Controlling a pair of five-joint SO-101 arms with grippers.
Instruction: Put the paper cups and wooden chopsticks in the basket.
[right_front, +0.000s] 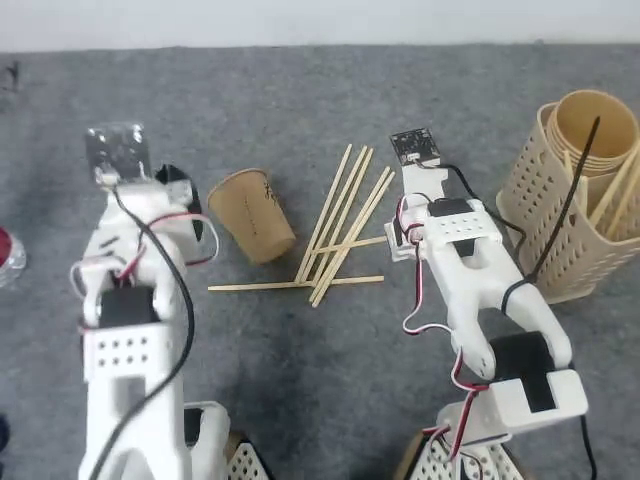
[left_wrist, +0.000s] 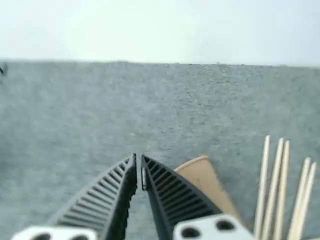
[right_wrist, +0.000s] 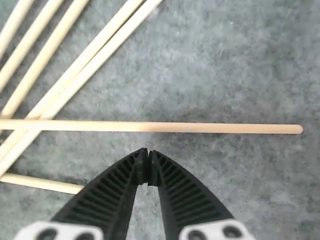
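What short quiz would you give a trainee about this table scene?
1. True or false: the brown paper cup on the table stands upright.
2. What already sits in the basket? A. stacked paper cups; B. nothing; C. a glass bottle.
3. Fill in: the right gripper, close to the loose wooden chopsticks, is ___.
Key: 1 false, it lies on its side; 2 A; 3 shut.

Table (right_front: 330, 380) covered w/ grey felt-like cloth, edge to edge. Plain white wall (right_front: 300, 20) runs along far edge, evenly lit; soft brighter patch on it in left wrist view. Small red-and-clear obj (right_front: 8, 258) at left edge, cut off.
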